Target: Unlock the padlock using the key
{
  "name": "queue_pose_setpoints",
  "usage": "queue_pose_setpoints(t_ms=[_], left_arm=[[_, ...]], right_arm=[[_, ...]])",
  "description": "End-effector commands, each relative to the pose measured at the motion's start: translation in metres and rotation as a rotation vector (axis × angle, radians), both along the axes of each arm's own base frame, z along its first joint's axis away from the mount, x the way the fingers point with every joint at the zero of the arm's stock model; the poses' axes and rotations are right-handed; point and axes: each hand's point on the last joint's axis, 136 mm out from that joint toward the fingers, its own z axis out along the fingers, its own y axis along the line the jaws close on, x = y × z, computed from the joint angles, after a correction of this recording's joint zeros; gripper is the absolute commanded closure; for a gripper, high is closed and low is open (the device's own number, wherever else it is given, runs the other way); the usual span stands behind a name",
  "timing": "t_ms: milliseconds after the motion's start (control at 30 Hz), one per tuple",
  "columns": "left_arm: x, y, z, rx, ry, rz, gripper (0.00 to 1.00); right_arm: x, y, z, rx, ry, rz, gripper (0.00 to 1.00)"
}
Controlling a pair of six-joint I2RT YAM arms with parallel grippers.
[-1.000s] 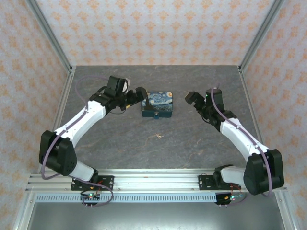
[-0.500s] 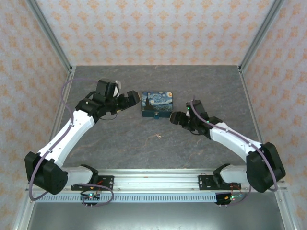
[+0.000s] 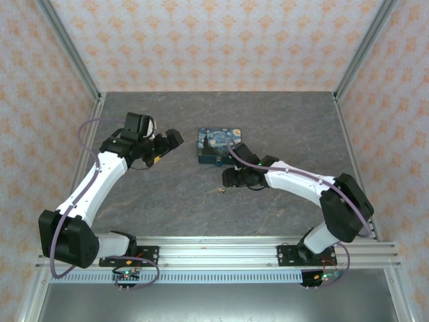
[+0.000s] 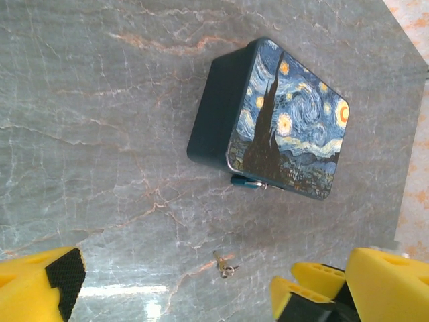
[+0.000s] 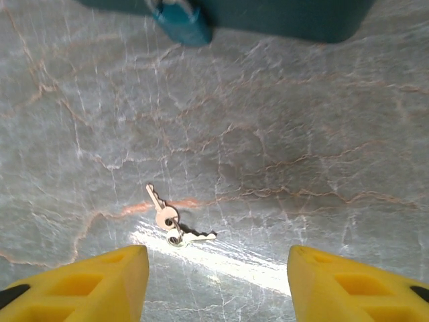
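- The key (image 5: 171,221) lies flat on the grey table (image 3: 161,194), joined by a small ring to a second key. It is on the near side of the box (image 3: 219,142) and well apart from it.
- The padlock (image 5: 179,23) is blue and hangs on the box's near wall. Nothing touches it.
- The right gripper (image 5: 218,285) is low over the table with its jaws partly apart. The key lies ahead of the gap between the yellow fingers (image 5: 94,282), and neither finger touches it. The gripper holds nothing.
- From above, the right gripper (image 3: 229,180) is just beside the key (image 3: 221,192), between it and the box.
- The left gripper (image 3: 173,139) is to the left of the box, clear of it, with its jaws wide and empty.
- Its wrist camera looks down on the box lid (image 4: 285,121), the padlock (image 4: 249,182) and the key (image 4: 224,265).
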Motion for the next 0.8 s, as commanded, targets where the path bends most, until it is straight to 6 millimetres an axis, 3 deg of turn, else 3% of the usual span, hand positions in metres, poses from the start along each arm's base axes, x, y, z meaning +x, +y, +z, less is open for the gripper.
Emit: queue_pose_setpoints(t_ms=[0,233,333,500,767], left_arm=[[-0.002,0.001,0.006,-0.042,0.001,0.014,0.00],[0.001,0.003,0.025,-0.100,0.013,0.065,0.00],[0.004,0.002,0.025,-0.117,0.039,0.092,0.00],[0.002,-0.005,0.011,-0.165,0.063,0.084,0.00],[-0.018,-0.007,-0.018,-0.196,0.055,0.073,0.00]], right_arm=[[-0.001,0.003,-0.002,-0.066,-0.010,0.048,0.44],[-0.001,0.011,-0.002,-0.069,0.003,0.061,0.46],[-0.002,0.012,-0.002,-0.056,0.000,0.052,0.46],[-0.005,0.012,-0.007,-0.048,0.009,0.069,0.47],[-0.005,0.011,-0.013,-0.098,0.020,0.123,0.49]])
